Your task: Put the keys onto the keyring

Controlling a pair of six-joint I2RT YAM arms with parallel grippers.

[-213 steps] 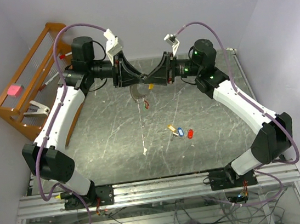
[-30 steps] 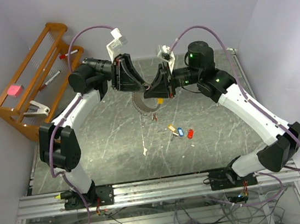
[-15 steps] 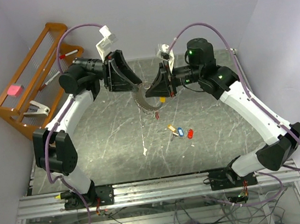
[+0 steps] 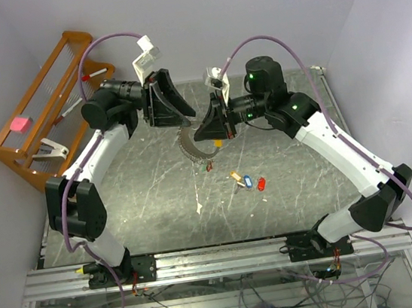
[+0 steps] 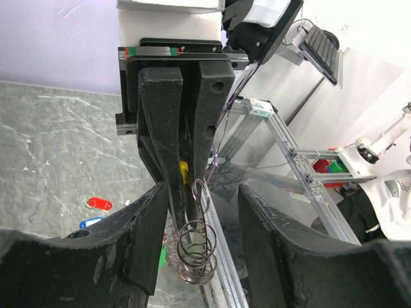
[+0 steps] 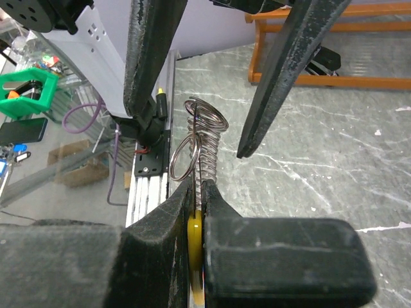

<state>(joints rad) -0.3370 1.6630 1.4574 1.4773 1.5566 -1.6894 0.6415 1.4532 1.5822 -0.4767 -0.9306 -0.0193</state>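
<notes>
My right gripper (image 4: 200,133) is shut on the yellow curved piece (image 6: 194,239) of the keyring (image 4: 189,145), a silvery coiled wire loop held above the table. The coil (image 6: 205,136) sticks out past its fingertips (image 6: 182,200). My left gripper (image 5: 202,196) is open, its fingers (image 5: 144,224) standing either side of the coil (image 5: 196,247) without touching it. A red and a green key (image 4: 208,166) dangle under the ring. Loose keys lie on the table below: yellow (image 4: 235,174), blue (image 4: 246,182) and red (image 4: 262,184). The left wrist view also shows the red key (image 5: 99,204).
A wooden rack (image 4: 40,96) stands off the table's back left, holding a pink tag (image 4: 18,124), pens and a white clip (image 4: 52,149). A small white scrap (image 4: 199,209) lies on the grey marbled tabletop (image 4: 144,200). The metal frame rail (image 4: 220,258) runs along the near edge.
My left gripper has opened, let go of the keyring and drawn back to the left. The right gripper has carried the keyring a little toward the near edge.
</notes>
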